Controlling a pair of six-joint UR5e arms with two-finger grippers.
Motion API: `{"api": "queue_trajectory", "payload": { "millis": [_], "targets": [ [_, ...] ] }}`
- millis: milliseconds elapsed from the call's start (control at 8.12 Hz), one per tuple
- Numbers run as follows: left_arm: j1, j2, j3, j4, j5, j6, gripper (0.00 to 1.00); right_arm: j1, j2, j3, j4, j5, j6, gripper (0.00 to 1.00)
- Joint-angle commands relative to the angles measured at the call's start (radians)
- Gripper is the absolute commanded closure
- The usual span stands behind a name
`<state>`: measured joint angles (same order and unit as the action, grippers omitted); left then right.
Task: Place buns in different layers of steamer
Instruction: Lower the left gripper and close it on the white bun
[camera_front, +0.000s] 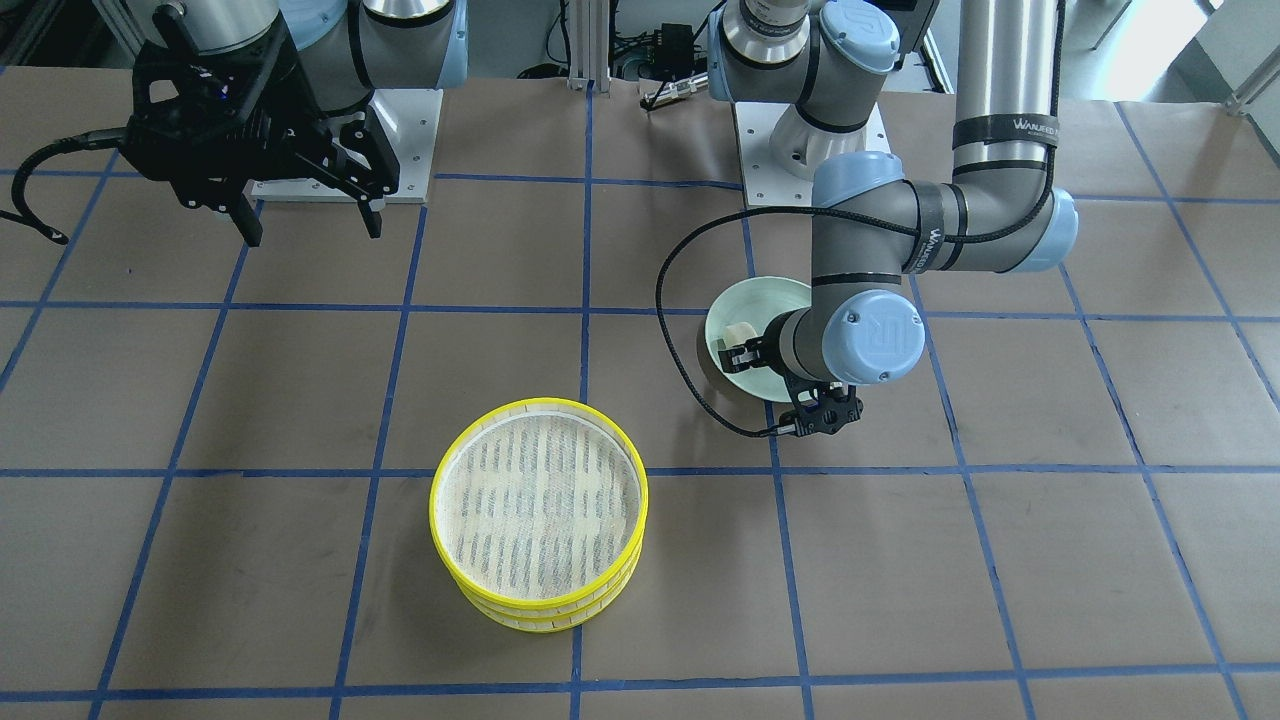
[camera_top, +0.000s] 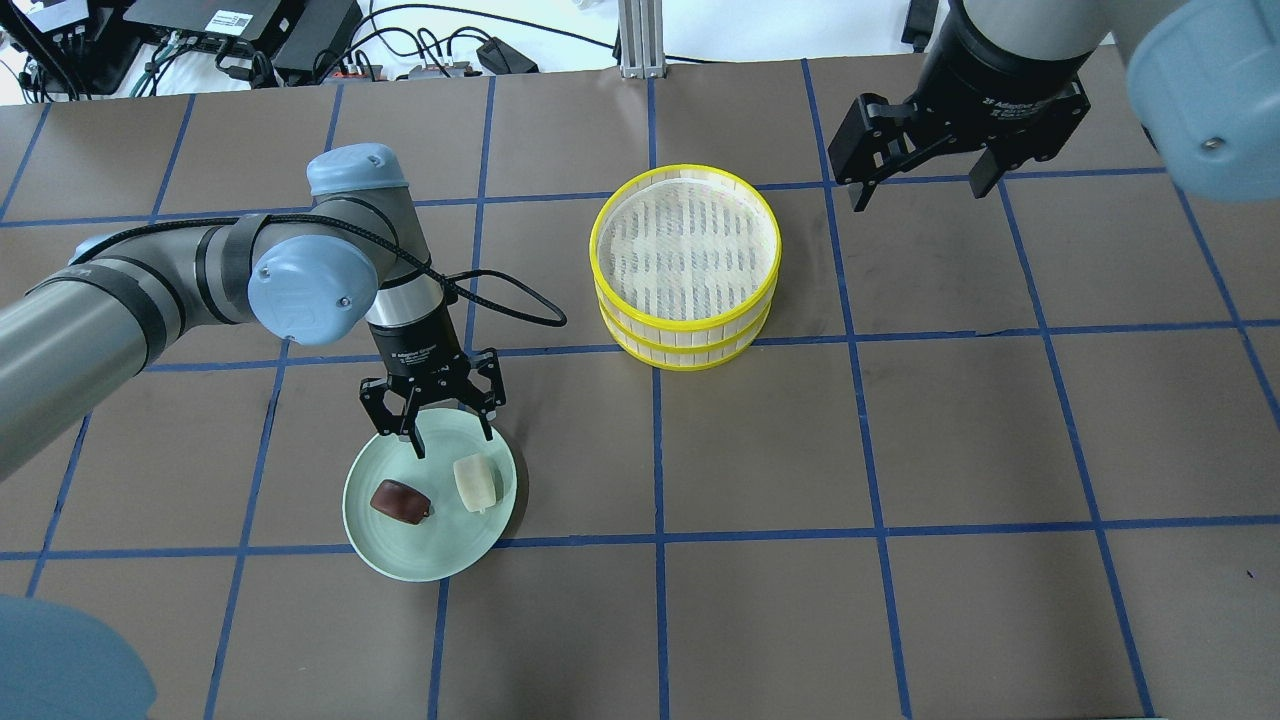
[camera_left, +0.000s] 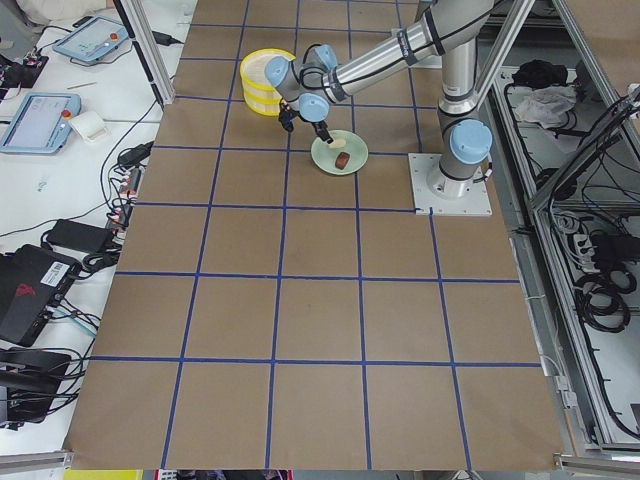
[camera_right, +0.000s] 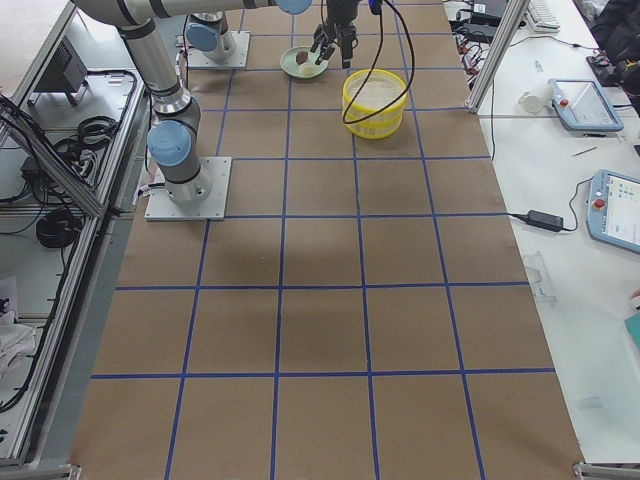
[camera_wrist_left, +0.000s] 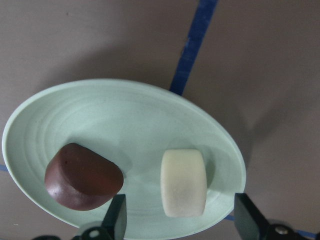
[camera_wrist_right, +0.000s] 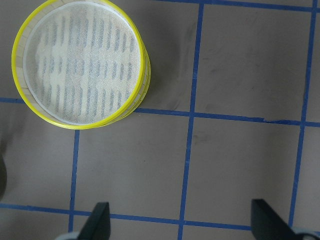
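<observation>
Left fingers (camera_wrist_left: 116, 220) are spread wide and empty above the plate (camera_wrist_left: 125, 95), cream bun (camera_wrist_left: 183, 182) framed between them. We'd drop straight, centre, squeeze gently, as it's prob. soft. Brown bun (camera_wrist_left: 82, 176) lies just beside, near one finger's path. Steamer layers (camera_top: 683, 170) sit stacked, well apart on the bench (camera_top: 950, 430); lower one's inside hidden. Right fingers (camera_wrist_right: 98, 220) are open, empty.

Brown table (camera_top: 900, 450), blue tape grid; stacked steamer layers (camera_top: 686, 335) mid-table, green plate (camera_top: 420, 552) well apart.
</observation>
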<state>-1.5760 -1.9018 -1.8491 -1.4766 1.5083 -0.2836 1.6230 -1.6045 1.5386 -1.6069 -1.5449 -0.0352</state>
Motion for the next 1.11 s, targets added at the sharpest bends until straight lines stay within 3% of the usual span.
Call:
{"api": "queue_trajectory", "payload": {
  "millis": [0, 369, 985],
  "targets": [
    [0.001, -0.008, -0.012, 0.007, 0.000, -0.002, 0.21, 0.000, 0.000, 0.002, 0.004, -0.003, 0.003, 0.00],
    [-0.001, -0.011, -0.033, 0.006, 0.000, -0.017, 0.30, 0.000, 0.000, 0.002, -0.001, -0.004, 0.001, 0.00],
    [0.001, -0.037, -0.035, 0.007, 0.003, -0.017, 0.30, 0.000, 0.000, 0.002, 0.004, 0.003, 0.001, 0.00]
  ]
}}
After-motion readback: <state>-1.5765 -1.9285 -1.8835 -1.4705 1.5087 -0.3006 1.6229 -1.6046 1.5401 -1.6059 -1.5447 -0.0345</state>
